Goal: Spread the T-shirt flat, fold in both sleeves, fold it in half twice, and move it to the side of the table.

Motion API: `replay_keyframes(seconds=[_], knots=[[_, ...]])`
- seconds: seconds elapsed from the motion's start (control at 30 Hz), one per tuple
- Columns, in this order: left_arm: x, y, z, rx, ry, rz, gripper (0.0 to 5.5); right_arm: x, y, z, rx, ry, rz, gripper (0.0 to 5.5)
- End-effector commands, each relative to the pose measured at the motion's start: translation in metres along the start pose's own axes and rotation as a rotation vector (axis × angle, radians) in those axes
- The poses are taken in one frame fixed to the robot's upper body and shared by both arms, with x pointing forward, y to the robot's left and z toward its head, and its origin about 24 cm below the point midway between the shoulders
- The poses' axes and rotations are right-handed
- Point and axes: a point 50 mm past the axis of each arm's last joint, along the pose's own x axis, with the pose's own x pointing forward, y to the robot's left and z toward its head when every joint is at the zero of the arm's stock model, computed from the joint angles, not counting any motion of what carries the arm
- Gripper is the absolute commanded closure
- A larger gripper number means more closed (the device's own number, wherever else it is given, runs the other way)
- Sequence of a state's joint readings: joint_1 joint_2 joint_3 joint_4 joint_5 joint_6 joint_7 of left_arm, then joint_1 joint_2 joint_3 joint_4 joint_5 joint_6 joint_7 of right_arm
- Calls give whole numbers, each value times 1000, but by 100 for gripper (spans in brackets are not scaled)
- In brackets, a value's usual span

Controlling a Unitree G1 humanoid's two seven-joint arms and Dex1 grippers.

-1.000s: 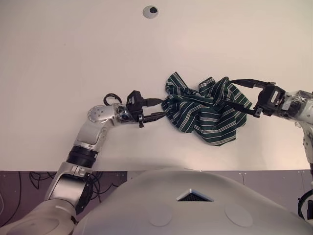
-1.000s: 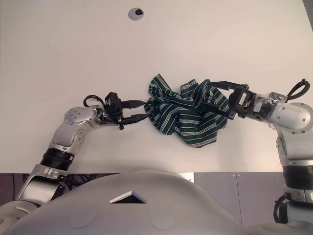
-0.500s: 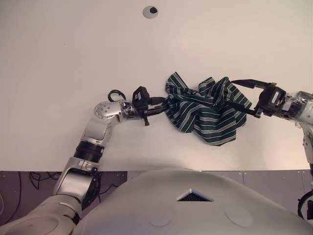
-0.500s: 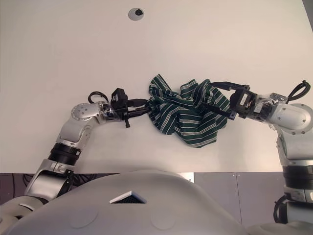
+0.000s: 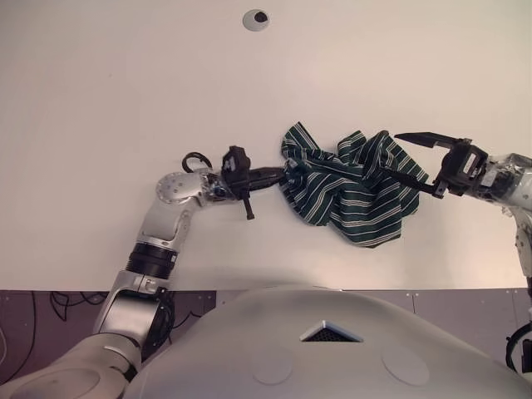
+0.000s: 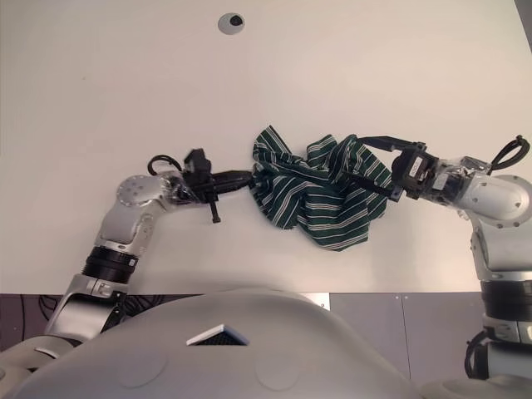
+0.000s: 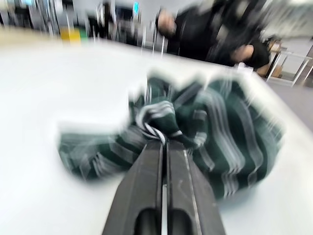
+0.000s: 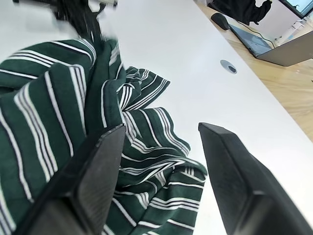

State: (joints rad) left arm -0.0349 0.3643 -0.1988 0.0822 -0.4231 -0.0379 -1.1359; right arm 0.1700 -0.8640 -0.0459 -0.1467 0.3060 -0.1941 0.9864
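Observation:
The T-shirt [image 5: 349,187], dark green with white stripes, lies crumpled in a heap on the white table [image 5: 125,100], right of centre. My left gripper [image 5: 281,173] is at the heap's left edge, shut on a fold of the cloth. In the left wrist view its fingers [image 7: 146,181] press together with striped fabric [image 7: 161,117] bunched at their tips. My right gripper [image 5: 405,158] is open at the heap's right side, one finger above the cloth and the other low against it. The right wrist view has striped cloth [image 8: 58,98] between the spread fingers [image 8: 105,166].
A round cable hole [image 5: 256,19] sits in the table at the far middle. The table's near edge [image 5: 249,288] runs just below the arms. Bare tabletop spreads to the left and beyond the shirt.
My left gripper has shut on the cloth at the shirt's left edge. The right gripper has stayed open and still.

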Motion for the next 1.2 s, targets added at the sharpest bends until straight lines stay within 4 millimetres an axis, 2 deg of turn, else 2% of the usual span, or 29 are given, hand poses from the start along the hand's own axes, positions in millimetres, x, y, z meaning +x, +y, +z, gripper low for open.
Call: replay_keyframes(seconds=[0.03,0.17,0.37,0.5,0.57,0.8,1.0,1.2], knots=[[-24,3,43,149,-168,-34,547,2,-4,3,-16,-21,-28,277],[-44,-8,70,250,-223,-97,547,3,-5,2,-13,-29,-35,277],[-53,-20,95,422,-280,-87,547,10,0,6,21,-79,-14,277],[-58,-23,102,468,-283,-74,547,25,25,-6,73,-47,90,277],[-60,-23,102,479,-272,-69,547,28,29,-8,68,-39,112,277],[-61,-30,105,576,-201,-83,547,37,-5,6,-319,-22,-78,277],[-57,-36,100,586,-169,-109,547,41,-24,8,-396,8,-118,277],[-52,-39,102,598,-174,-124,547,59,-24,1,-524,83,-34,277]])
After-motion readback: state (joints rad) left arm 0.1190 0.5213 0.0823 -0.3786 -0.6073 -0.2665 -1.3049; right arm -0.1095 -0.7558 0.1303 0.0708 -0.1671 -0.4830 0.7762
